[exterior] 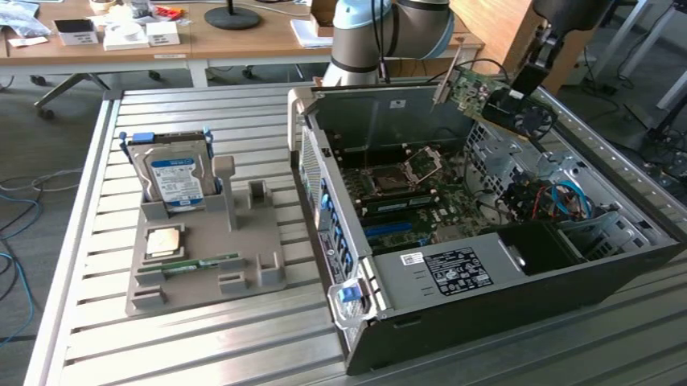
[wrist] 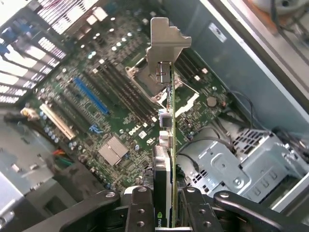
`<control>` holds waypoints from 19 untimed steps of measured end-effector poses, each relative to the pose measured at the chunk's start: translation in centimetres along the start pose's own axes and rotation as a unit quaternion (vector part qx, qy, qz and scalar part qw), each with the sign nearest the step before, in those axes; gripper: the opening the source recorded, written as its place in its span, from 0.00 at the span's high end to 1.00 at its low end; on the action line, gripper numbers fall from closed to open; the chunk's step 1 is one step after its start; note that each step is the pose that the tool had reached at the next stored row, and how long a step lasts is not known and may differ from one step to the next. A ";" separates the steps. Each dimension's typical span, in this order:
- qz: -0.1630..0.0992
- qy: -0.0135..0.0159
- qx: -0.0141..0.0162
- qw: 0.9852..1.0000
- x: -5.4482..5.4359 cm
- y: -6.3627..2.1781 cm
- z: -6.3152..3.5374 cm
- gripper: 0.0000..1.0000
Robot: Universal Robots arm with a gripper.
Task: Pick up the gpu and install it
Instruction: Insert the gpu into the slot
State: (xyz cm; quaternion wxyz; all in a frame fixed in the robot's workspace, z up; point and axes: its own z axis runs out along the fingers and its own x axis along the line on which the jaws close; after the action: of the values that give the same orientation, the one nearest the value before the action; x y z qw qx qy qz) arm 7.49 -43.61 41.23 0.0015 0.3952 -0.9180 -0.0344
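Pinched edge-on between jaws of black metal gripper (wrist: 166, 200): thin greenish gpu card (wrist: 165, 159) with silvery end bracket (wrist: 166, 43), hanging over green motherboard (wrist: 111, 106) inside open dark computer case (exterior: 472, 338), not yet seated. Could tilt in so narrow a pinch and miss its slot, or snag bracket on case wall. Underneath: slatted aluminium table (exterior: 215, 346), grey moulded parts tray (exterior: 161, 291) alongside; wooden office desks (exterior: 247, 44) behind.

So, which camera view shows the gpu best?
The exterior view: the gpu shows its green board and dark cooler, held above the open case. The wrist view shows it edge-on, clamped in the gripper.
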 end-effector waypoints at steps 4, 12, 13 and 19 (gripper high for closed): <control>-0.036 0.002 -0.001 0.999 0.0 -0.01 0.05 0.73; -0.112 0.007 -0.003 0.994 0.0 -0.01 0.15 0.73; -0.120 0.008 -0.003 0.993 0.0 -0.01 0.16 0.73; -0.174 0.011 -0.004 0.985 0.0 -0.02 0.23 0.73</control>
State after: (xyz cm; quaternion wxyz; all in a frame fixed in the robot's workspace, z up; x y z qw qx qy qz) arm 7.50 -43.61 41.00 0.0075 0.5494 -0.8349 -0.0336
